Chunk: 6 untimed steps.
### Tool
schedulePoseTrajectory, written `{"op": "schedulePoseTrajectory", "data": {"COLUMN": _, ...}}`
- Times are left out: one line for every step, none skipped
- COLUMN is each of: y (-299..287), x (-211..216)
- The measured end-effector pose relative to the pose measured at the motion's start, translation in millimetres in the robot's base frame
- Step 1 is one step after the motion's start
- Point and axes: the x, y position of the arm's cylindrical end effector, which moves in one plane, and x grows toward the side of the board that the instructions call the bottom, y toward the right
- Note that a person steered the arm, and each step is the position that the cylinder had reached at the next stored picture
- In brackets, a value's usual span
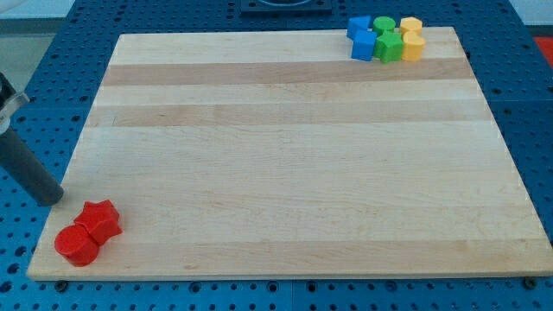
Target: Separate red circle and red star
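Observation:
The red circle [76, 244] lies at the board's bottom left corner. The red star [100, 219] touches it on its upper right side. My rod comes in from the view's left edge, and my tip [54, 199] rests on the board's left edge, just up and to the left of the red star, a small gap away from it.
A tight cluster sits at the board's top right corner: two blue blocks [362, 38], two green blocks [387, 39] and two yellow blocks [412, 40]. The wooden board [285, 147] lies on a blue perforated table.

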Motion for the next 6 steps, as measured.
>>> {"op": "schedulePoseTrajectory", "data": {"y": 0.3, "x": 72.9}}
{"op": "schedulePoseTrajectory", "data": {"y": 3.5, "x": 89.8}}
{"op": "schedulePoseTrajectory", "data": {"y": 25.4, "x": 91.6}}
{"op": "schedulePoseTrajectory", "data": {"y": 41.7, "x": 91.2}}
{"op": "schedulePoseTrajectory", "data": {"y": 47.3, "x": 91.3}}
{"op": "schedulePoseTrajectory", "data": {"y": 75.0, "x": 91.5}}
